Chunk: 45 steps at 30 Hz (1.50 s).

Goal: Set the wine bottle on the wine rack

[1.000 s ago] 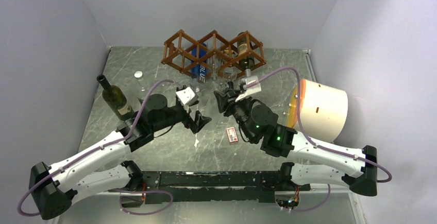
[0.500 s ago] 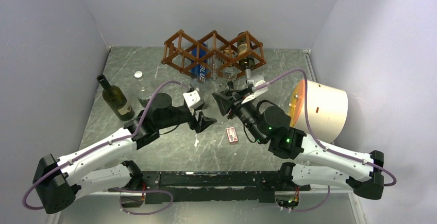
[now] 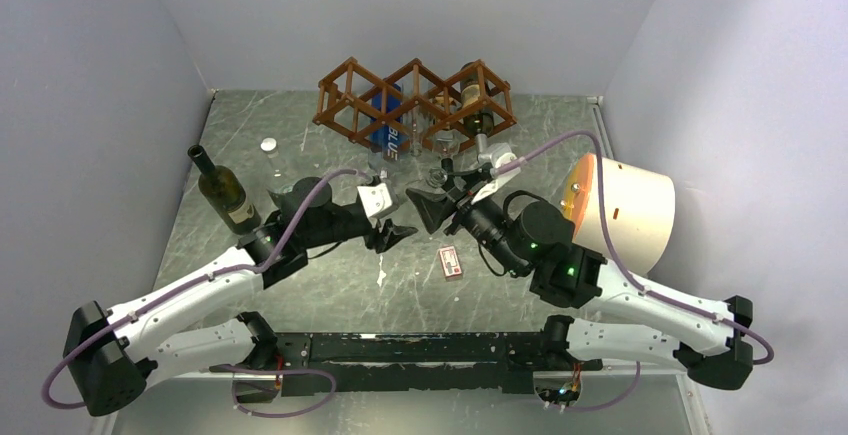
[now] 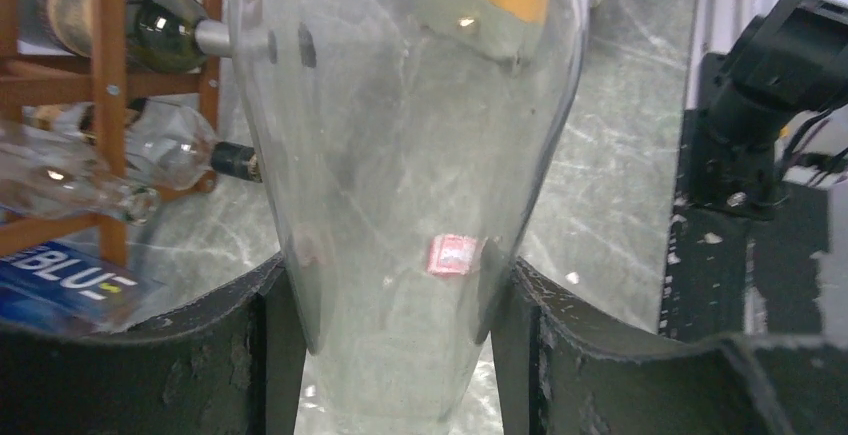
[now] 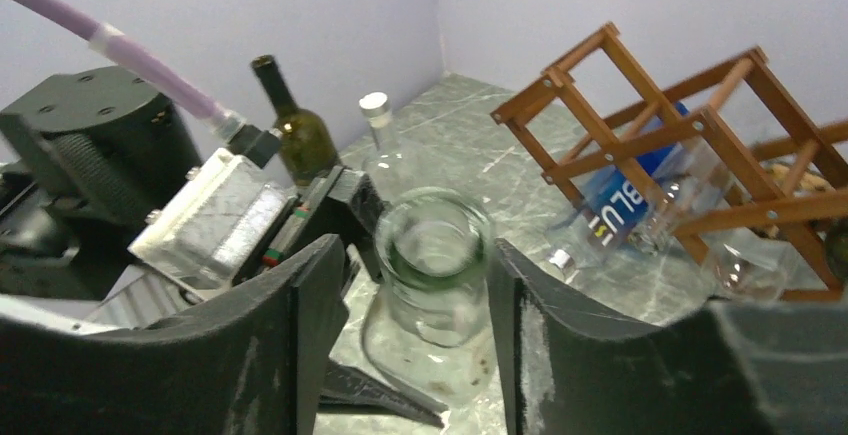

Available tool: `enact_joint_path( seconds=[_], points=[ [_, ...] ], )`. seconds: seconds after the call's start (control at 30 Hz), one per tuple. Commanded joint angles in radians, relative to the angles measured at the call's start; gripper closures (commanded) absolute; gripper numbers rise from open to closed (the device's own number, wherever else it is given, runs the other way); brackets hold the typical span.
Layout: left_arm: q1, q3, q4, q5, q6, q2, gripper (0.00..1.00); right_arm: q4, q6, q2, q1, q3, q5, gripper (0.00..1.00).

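Left wrist view showed the clear glass bottle [image 4: 400, 155] pinched at its belly by the left gripper [image 4: 392, 290], while the right gripper [image 5: 418, 255] stood spread around its mouth. It sat between the arms, short of the wine rack [image 5: 553, 83]. Smooth, rigid and breakable, it looked likely to slip, so the broad body seemed the safer hold.

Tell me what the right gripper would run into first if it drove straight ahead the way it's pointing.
The clear glass bottle: its open mouth sits between the fingers of the right gripper, directly ahead. Behind it, probably, comes the left gripper, though depth is unclear.
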State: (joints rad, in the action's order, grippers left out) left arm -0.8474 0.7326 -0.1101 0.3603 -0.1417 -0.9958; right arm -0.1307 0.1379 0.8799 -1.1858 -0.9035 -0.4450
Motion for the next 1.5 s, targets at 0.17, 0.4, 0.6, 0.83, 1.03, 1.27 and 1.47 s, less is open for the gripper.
enact_joint_path(
  seconds=[0.17, 0.4, 0.6, 0.83, 1.03, 1.27, 1.47],
  points=[
    [0.004, 0.193, 0.206, -0.3, -0.436, 0.049, 0.93, 0.233, 0.026, -0.036, -0.003, -0.133, 0.017, 0.33],
    [0.004, 0.089, 0.194, -0.305, -0.931, 0.144, 0.93, 0.35, 0.068, -0.056, -0.003, -0.209, -0.004, 0.31],
    [0.004, 0.089, 0.265, -0.361, -1.101, 0.128, 0.93, 0.421, 0.087, -0.06, -0.004, -0.236, 0.023, 0.29],
    [0.001, 0.061, 0.286, -0.338, -1.243, 0.131, 0.93, 0.549, 0.114, 0.077, -0.004, -0.295, -0.001, 0.28],
    [0.002, -0.002, 0.242, -0.305, -1.319, 0.174, 0.93, 0.508, 0.149, 0.136, -0.004, -0.238, 0.099, 0.26],
    [0.002, -0.023, 0.213, -0.294, -1.366, 0.178, 0.93, 0.465, 0.158, 0.214, -0.004, -0.205, 0.175, 0.25],
    [0.002, -0.031, 0.212, -0.285, -1.371, 0.183, 0.92, 0.475, 0.173, 0.294, -0.003, -0.208, 0.172, 0.25]
  ],
)
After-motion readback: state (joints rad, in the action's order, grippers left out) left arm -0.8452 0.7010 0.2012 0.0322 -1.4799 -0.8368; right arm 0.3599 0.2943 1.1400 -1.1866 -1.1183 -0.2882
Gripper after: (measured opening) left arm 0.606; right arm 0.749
